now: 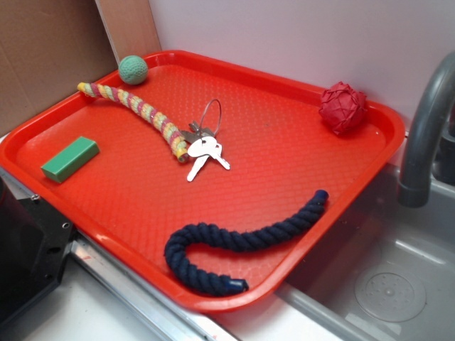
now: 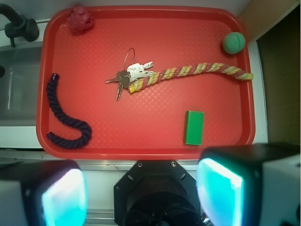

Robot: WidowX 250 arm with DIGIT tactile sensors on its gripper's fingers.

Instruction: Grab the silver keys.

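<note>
Basically nothing's done yet: the silver keys (image 2: 133, 74) lie untouched mid-tray, touching the end of the striped rope (image 2: 197, 73) on the red tray (image 2: 141, 143), while the pincer (image 2: 141, 195) hangs wide open and empty (way above the tray's near edge), so the whole grab is left.

Shiny metal silver keys (image 1: 205, 148) lie on a textured glossy plastic tray (image 1: 284, 135) beside twisted-fibre ropes (image 1: 242, 238).

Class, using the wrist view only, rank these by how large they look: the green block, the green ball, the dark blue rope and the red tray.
1. red tray
2. dark blue rope
3. green block
4. green ball
</note>
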